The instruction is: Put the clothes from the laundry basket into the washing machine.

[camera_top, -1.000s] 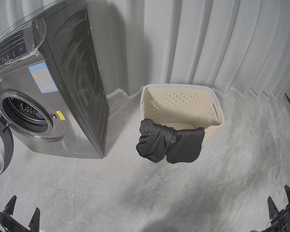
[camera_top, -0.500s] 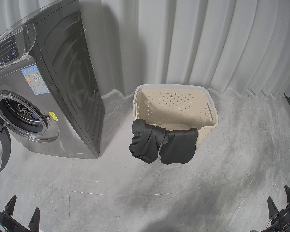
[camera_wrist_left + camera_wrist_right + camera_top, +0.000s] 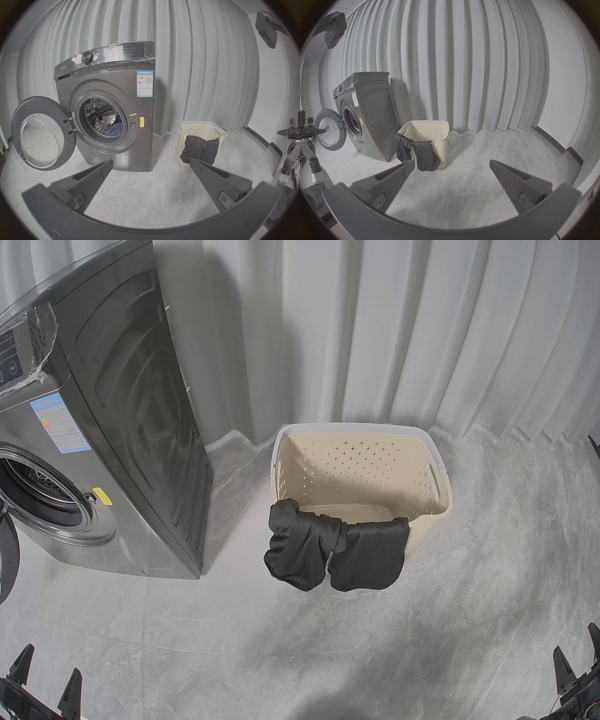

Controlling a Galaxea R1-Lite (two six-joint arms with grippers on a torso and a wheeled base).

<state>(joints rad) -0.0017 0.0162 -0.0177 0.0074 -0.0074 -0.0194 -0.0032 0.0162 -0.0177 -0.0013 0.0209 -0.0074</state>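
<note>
Over the near rim of the laundry basket (image 3: 359,427) hangs a dark garment (image 3: 331,549): soft matte cloth, bunched in two lobes, most of it draped down the outside wall, reaching nearly to the basket's base. Basket is cream plastic, rectangular w/ rounded corners & a paler rim. Its walls are pierced w/ rows of small star-shaped holes, w/ a slot handle in the R-side wall. It stands on a glossy grey marble-look floor (image 3: 312,640), in front of a white pleated curtain (image 3: 406,334)

To the L of the basket stands the washing machine (image 3: 131,427), well apart, bare floor between. It's a front-loader w/ dark grey metallic casing, side panel pressed w/ curved ribs. Round door (image 3: 42,132) stands wide open on its hinge. Drum (image 3: 101,120) is exposed: shiny perforated steel, w/ a blue cloth (image 3: 114,129) lying at the bottom. Clear crinkled film (image 3: 125,53) is taped over the control panel, round knob (image 3: 86,57) at one end. Blue-&-white label (image 3: 145,83) on the front has a QR-type square, print too small to read. Small yellow sticker (image 3: 142,121) sits beside the door opening

L gripper (image 3: 150,162) is low & near, fingers spread wide, nothing held. Fingers are dark grey, triangular, w/ ribbed inner pads. R gripper (image 3: 451,162) is the same: spread wide, empty, well short of the basket
</note>
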